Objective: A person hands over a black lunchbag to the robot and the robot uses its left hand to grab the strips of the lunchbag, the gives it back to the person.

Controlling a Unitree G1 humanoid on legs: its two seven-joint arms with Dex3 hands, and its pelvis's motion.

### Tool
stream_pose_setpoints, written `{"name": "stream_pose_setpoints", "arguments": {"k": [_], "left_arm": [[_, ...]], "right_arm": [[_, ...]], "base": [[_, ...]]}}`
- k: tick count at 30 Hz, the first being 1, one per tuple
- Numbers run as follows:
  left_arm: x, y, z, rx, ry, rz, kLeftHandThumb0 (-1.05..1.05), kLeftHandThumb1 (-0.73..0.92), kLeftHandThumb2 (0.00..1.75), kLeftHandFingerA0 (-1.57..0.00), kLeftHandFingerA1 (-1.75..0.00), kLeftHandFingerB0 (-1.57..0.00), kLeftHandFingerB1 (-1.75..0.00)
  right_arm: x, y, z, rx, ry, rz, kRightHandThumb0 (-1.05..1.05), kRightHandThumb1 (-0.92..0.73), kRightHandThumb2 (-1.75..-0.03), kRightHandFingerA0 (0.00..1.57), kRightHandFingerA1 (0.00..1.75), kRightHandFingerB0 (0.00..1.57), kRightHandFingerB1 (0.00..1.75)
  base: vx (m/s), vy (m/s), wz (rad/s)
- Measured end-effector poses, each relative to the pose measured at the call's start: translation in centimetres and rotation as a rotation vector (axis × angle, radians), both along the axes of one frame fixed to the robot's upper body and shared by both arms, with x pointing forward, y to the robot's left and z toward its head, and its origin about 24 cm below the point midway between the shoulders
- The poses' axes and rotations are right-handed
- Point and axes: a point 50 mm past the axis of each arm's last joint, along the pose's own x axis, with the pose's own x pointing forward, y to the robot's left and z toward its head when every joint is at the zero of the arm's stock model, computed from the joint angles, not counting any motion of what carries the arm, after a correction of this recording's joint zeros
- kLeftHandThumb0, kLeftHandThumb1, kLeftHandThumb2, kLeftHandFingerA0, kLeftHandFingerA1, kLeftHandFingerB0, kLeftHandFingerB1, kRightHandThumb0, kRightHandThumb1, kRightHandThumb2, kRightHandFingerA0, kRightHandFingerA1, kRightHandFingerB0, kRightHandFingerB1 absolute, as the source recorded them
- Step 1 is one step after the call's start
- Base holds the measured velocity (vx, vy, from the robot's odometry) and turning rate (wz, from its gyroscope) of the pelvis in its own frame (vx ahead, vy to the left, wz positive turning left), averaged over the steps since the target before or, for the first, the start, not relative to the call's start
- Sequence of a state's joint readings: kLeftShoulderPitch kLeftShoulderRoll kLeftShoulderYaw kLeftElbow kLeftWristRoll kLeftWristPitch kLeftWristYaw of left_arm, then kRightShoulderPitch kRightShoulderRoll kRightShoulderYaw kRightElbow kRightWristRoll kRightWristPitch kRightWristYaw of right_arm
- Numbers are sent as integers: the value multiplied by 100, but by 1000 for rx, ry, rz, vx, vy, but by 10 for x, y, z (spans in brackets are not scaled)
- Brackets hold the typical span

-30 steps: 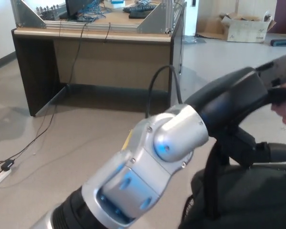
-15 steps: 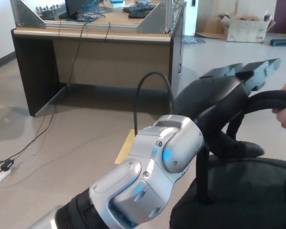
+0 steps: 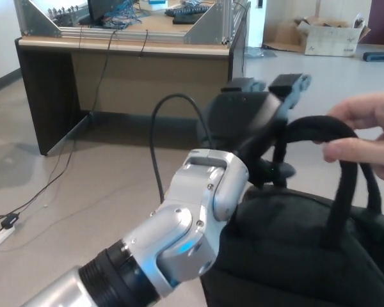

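A black lunchbag (image 3: 307, 249) fills the lower right of the head view. Its two black straps (image 3: 317, 128) arch upward, and a person's hand (image 3: 365, 131) at the right edge pinches their top. My left arm comes in from the lower left with a silver wrist (image 3: 201, 204). My left hand (image 3: 253, 115) is black and sits just left of the straps, with its fingers (image 3: 288, 83) pointing up and apart. The hand is open and holds nothing; the straps pass close beside its palm. My right hand does not show.
A dark wooden desk (image 3: 128, 70) with metal frames and cables stands behind. A cable runs over the floor to a power strip (image 3: 3, 233) at the left. A cardboard box (image 3: 329, 35) sits far back on the right.
My left hand has swung left and drawn back from the person's hand. The person's hand has come further into view, lifting the straps, and the bag now sits higher and nearer.
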State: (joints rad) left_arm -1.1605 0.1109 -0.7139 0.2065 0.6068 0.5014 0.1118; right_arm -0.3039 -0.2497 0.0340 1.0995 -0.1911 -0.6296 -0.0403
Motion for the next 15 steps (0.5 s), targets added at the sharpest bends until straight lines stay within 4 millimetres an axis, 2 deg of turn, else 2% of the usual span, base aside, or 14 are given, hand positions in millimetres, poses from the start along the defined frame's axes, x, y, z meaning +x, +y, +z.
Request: {"name": "stream_pose_setpoints", "arguments": {"k": [1,2,5,6,7,8,9,10,11,12,13,15], "left_arm": [[2,0,0,-2,-7,7,-36,56,61,-83,-160,-95,-98],[5,1,0,-7,-16,16,-38,58,59,-84,-168,-88,-125],[10,2,1,-21,-35,32,-37,55,57,-86,-173,-88,-121],[11,2,1,-27,-41,36,-39,56,57,-85,-175,-83,-131],[13,2,1,-31,-47,40,-46,41,78,-120,-146,-89,-127],[15,2,1,-37,-59,45,-46,41,78,-120,-146,-89,-127],[16,2,2,-41,-66,47,-38,58,58,-88,-175,-70,-160],[17,2,2,-46,-75,50,-36,59,58,-90,-175,-70,-163],[18,2,1,-51,-81,51,-36,59,58,-90,-175,-70,-163],[19,1,1,-58,-89,52,-38,58,58,-92,-175,-75,-156],[20,1,1,-63,-96,51,-44,40,79,-125,-147,-92,-124],[21,0,1,-78,-111,47,-41,37,79,-125,-145,-94,-122]], "right_arm": [[0,0,0,1,0,0,-71,-79,-64,45,43,39,38],[1,1,0,3,-1,1,-71,-78,-64,45,44,40,38],[2,2,0,6,-4,3,-69,-78,-63,46,44,39,38],[2,3,1,7,-5,4,-70,-78,-64,46,44,39,37],[2,3,1,8,-7,5,-70,-78,-64,44,44,39,37],[3,4,2,8,-9,6,-70,-78,-64,44,44,39,37],[4,4,2,8,-10,6,-70,-79,-64,45,44,38,37],[4,4,2,8,-11,7,-71,-79,-64,44,44,38,38],[4,4,2,8,-12,8,-71,-79,-64,44,44,38,38],[5,4,3,9,-12,8,-71,-79,-64,44,44,38,38],[5,4,3,9,-12,9,-70,-79,-64,44,43,39,38],[5,4,3,9,-11,11,-70,-79,-64,44,43,39,37]], "base": [[0,0,0],[0,0,0],[0,0,0],[0,0,0],[0,0,0],[0,0,0],[0,0,0],[0,0,0],[0,0,0],[0,0,0],[0,0,0],[0,0,0]]}}
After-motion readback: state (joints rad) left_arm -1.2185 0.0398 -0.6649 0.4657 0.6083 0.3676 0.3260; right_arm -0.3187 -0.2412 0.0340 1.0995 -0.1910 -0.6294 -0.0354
